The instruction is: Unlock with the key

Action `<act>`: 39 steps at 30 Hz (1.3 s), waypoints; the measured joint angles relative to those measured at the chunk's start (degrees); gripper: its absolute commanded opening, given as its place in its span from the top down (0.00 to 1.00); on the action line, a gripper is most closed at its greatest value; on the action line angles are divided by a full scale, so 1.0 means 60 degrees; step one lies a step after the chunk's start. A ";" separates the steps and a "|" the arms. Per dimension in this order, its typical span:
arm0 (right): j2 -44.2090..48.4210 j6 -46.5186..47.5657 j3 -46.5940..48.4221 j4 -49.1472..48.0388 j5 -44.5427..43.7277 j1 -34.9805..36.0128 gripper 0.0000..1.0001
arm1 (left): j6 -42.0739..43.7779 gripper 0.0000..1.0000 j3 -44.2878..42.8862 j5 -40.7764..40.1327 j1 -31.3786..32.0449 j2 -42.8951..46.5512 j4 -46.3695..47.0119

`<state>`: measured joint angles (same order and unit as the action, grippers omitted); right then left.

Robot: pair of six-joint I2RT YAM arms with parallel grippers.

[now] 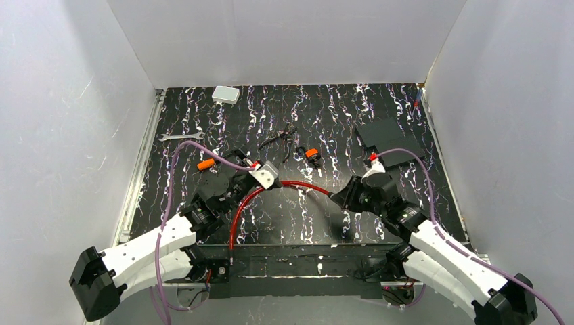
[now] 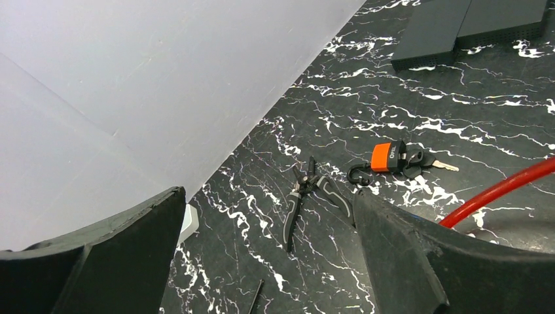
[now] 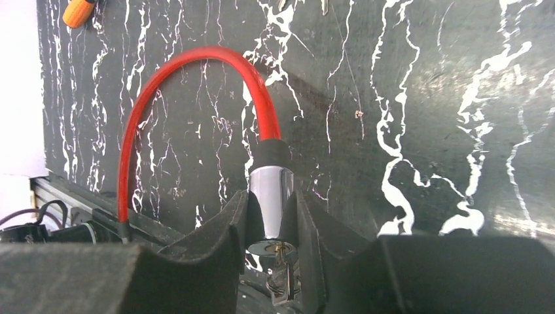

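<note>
The black, white-veined table [image 1: 318, 115] carries everything, and both arms reach over it from its near edge. The red cable loop [image 3: 196, 52] is the largest loose thing. It arches away ahead of the right gripper [image 3: 271, 226]. One black-tipped end lies free off to the left of those jaws by the table's near rail, and the other runs through a black collar into the chrome lock cylinder [image 3: 269, 196]. The right jaws are partly closed and pinch that cylinder from both sides. The left gripper [image 2: 268, 209] has its jaws spread wide with nothing between them, and the cable runs past just outside its right finger [image 2: 406, 261]. Far ahead of the left jaws and to their right lies a flat black box [image 2: 458, 26]. Straight ahead of the gap between them are the black-handled pliers [image 2: 307, 190], lying flat. Near the pliers, a little further right, is a small black-and-orange padlock [image 2: 386, 157]. Smallest is the key [image 3: 281, 281]. It sits in the keyhole on the cylinder's near end face, between the right fingers and below their grip, with its metal part hanging out toward the wrist. Its head is mostly hidden.
</note>
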<state>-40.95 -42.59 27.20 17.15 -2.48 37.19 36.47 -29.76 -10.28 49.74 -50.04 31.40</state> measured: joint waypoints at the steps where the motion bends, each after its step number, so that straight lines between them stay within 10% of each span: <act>1: -0.0033 -0.0178 -0.0270 -0.0328 0.0062 0.0000 0.99 | -0.0018 0.02 -0.0018 -0.0058 0.0000 0.0000 -0.0036; 17: -0.3308 -0.2648 -0.1315 -0.5839 -0.1432 0.0193 0.99 | -0.0186 0.01 -0.0229 -0.0667 0.0000 -0.0015 -0.0321; 32: -0.7639 -0.1869 0.4932 -0.6881 -0.3016 0.0251 0.99 | -0.0273 0.01 -0.0233 -0.0798 -0.0095 -0.0036 -0.0321; 39: -0.7796 -0.1905 0.4739 -0.6849 -0.3151 0.0353 0.99 | -0.0342 0.01 -0.0251 -0.0827 -0.0200 -0.0036 -0.0321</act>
<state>-87.72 -54.02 55.64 -23.94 -21.39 39.31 34.41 -31.27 -15.25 48.53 -50.26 29.47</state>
